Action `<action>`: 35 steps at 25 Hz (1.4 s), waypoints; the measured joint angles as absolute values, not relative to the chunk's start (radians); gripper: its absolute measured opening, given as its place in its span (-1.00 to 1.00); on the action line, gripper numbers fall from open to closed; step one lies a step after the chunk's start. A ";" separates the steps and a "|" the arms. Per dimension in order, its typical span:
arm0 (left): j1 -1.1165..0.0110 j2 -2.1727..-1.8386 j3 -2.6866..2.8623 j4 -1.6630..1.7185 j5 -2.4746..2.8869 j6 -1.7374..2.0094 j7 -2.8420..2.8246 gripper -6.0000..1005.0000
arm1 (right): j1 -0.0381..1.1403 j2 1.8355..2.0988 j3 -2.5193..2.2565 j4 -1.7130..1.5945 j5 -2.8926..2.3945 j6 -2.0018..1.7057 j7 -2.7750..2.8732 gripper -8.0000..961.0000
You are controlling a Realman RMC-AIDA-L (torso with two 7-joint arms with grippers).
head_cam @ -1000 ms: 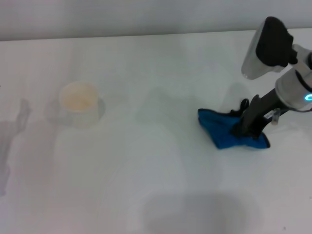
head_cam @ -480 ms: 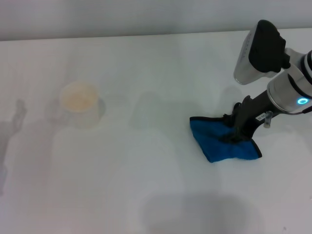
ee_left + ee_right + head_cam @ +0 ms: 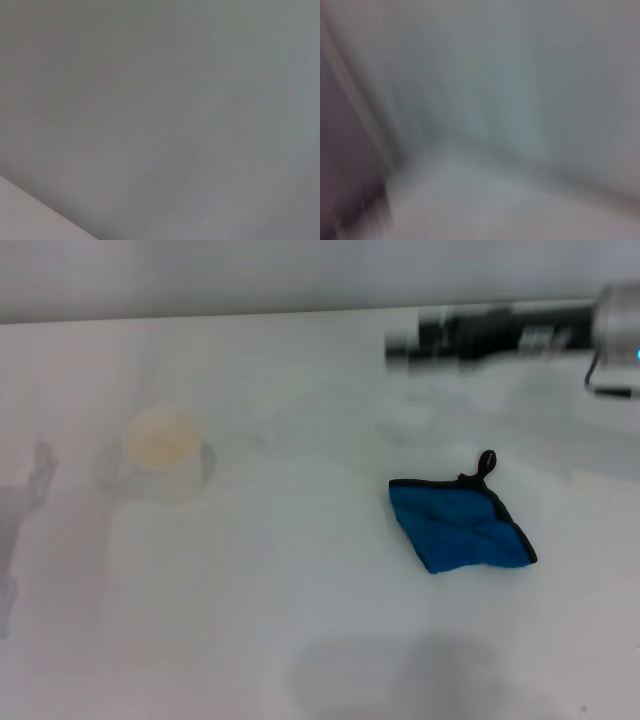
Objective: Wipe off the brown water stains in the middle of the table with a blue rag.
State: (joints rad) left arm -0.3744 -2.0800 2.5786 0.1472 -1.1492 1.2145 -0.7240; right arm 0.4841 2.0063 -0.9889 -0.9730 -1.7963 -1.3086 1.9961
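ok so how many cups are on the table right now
1. A pale cup stands on the table toward the robot's left, well apart from the blue rag lying on the right. Nothing else cup-like shows.

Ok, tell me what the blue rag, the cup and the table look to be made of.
Blue rag: soft woven cloth, matte, creased, with black edging and a loop. Cup: probably thin paper or plastic, pale and slightly translucent. Table: smooth hard white surface, perhaps laminate, faint sheen.

One blue rag (image 3: 460, 525) lies right of centre in the frame, and one pale paper cup (image 3: 162, 452) stands at centre left. One blurred arm (image 3: 500, 332) crosses the upper right.
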 joint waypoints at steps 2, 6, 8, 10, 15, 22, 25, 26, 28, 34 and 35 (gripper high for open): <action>-0.375 -2.080 2.579 0.148 -1.149 1.215 -0.724 0.78 | 0.484 2.003 -0.881 -0.840 -1.593 -1.335 1.910 0.55; -0.372 -2.080 2.579 0.148 -1.149 1.215 -0.724 0.78 | 0.474 2.003 -0.682 -0.595 -1.302 -1.376 1.639 0.76; -0.369 -2.080 2.579 0.148 -1.149 1.215 -0.724 0.78 | 0.456 2.009 -0.617 -0.518 -1.218 -1.375 1.471 0.75; -0.368 -2.080 2.579 0.148 -1.149 1.215 -0.724 0.78 | 0.435 2.012 -0.583 -0.443 -1.132 -1.372 1.243 0.75; -0.368 -2.078 2.579 0.146 -1.146 1.215 -0.724 0.78 | 0.411 2.013 -0.574 -0.315 -1.037 -1.311 0.824 0.74; -0.388 -2.077 2.587 0.141 -1.137 1.215 -0.724 0.77 | 0.408 2.013 -0.572 -0.236 -1.014 -1.188 0.659 0.74; -0.392 -2.076 2.589 0.140 -1.132 1.215 -0.724 0.77 | 0.408 2.013 -0.572 -0.201 -0.966 -1.181 0.571 0.74; -0.392 -2.075 2.590 0.140 -1.123 1.217 -0.724 0.77 | 0.408 2.013 -0.572 -0.191 -0.947 -1.181 0.550 0.74; -0.390 -2.075 2.590 0.140 -1.114 1.219 -0.724 0.77 | 0.408 2.013 -0.571 -0.176 -0.923 -1.184 0.529 0.74; -0.388 -2.072 2.591 0.133 -1.079 1.224 -0.717 0.77 | 0.405 2.014 -0.571 -0.167 -0.916 -1.187 0.528 0.74; -0.390 -2.072 2.591 0.130 -1.073 1.224 -0.716 0.77 | 0.404 2.014 -0.571 -0.167 -0.916 -1.187 0.528 0.74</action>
